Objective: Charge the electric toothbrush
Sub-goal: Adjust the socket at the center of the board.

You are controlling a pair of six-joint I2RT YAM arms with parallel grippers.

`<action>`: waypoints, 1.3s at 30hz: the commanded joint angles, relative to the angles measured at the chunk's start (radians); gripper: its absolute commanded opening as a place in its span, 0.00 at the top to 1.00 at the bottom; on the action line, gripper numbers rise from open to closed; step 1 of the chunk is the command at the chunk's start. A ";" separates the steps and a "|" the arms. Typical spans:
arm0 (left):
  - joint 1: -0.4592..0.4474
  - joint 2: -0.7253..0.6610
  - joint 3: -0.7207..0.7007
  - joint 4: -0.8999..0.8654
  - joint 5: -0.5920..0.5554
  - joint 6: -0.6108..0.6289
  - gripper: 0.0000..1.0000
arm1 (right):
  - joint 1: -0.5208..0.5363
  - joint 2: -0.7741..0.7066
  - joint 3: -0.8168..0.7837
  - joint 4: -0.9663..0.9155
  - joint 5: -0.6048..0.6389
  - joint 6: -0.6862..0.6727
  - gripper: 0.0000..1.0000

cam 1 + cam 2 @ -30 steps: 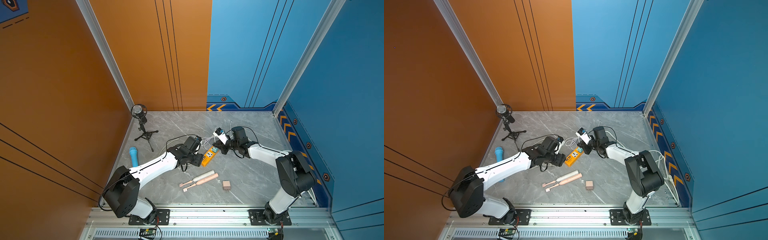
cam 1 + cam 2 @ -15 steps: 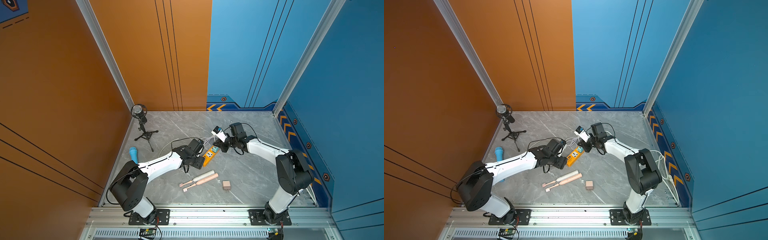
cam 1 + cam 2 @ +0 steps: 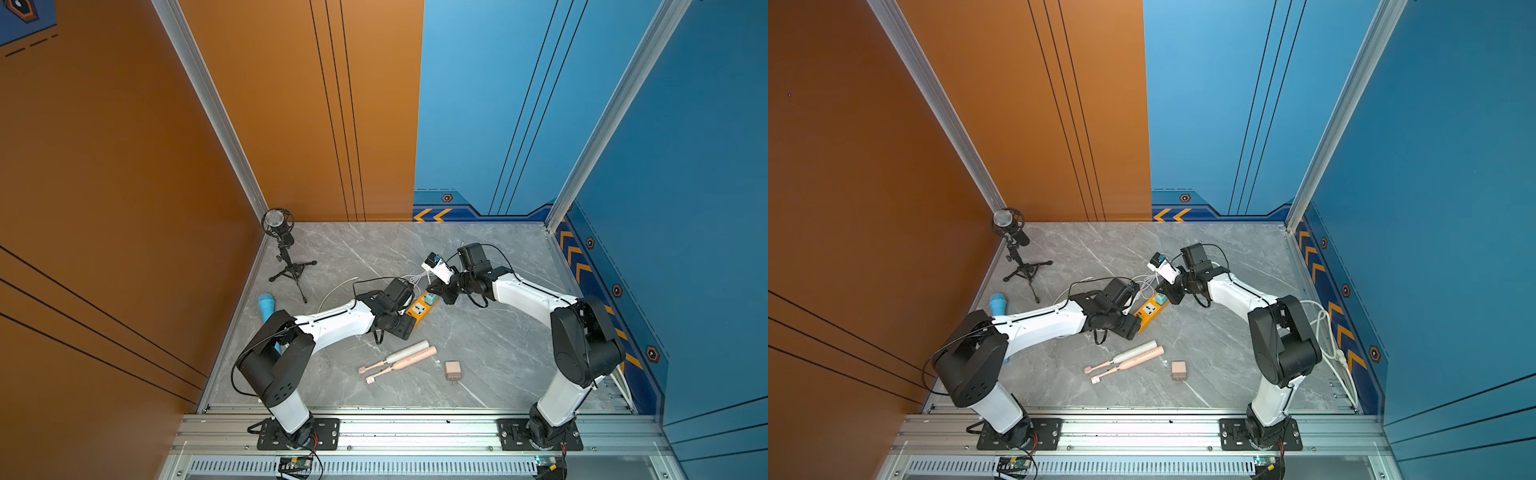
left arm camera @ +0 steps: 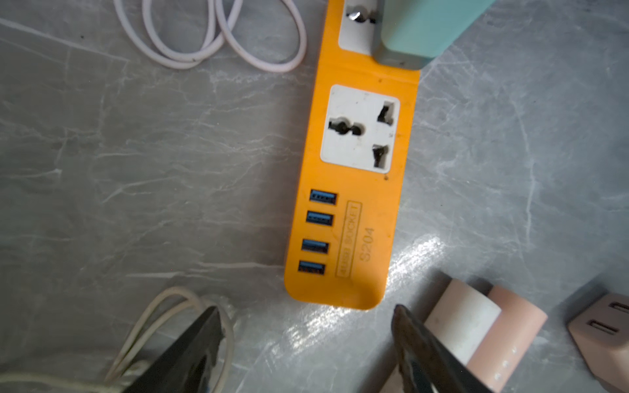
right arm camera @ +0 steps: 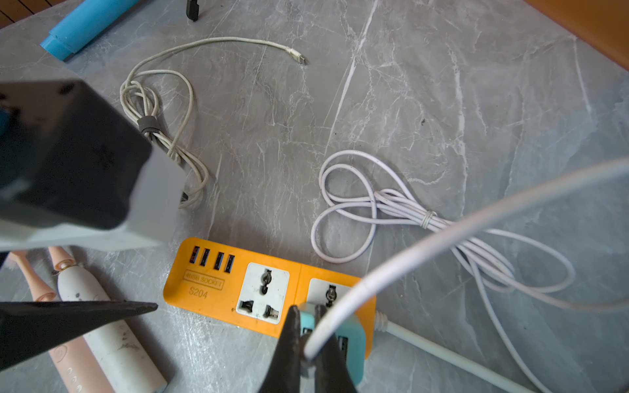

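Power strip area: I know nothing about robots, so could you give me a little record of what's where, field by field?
Strip: orange, lying flat, one socket free
Teal adapter: plugged into strip
Right gripper: shut on white cable at teal adapter
Left gripper: open, empty, at strip's USB end
Toothbrushes: two, side by side, no cable attached
Pink adapter: loose beside them

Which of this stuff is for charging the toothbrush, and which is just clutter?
Job: toothbrushes (which one, unclear), power strip, teal adapter, held cable.
Likely clutter: mic, blue tube, beige cable, pink plug.
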 commanded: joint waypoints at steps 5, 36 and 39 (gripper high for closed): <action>0.009 0.089 0.054 0.047 0.034 0.038 0.20 | 0.007 0.032 0.009 -0.035 0.045 0.012 1.00; 0.075 0.004 -0.107 0.079 0.060 -0.003 0.35 | 0.116 -0.067 -0.319 0.321 0.236 0.197 1.00; 0.079 -0.038 -0.111 0.080 0.080 -0.005 0.31 | 0.113 -0.061 -0.328 0.334 0.250 0.210 1.00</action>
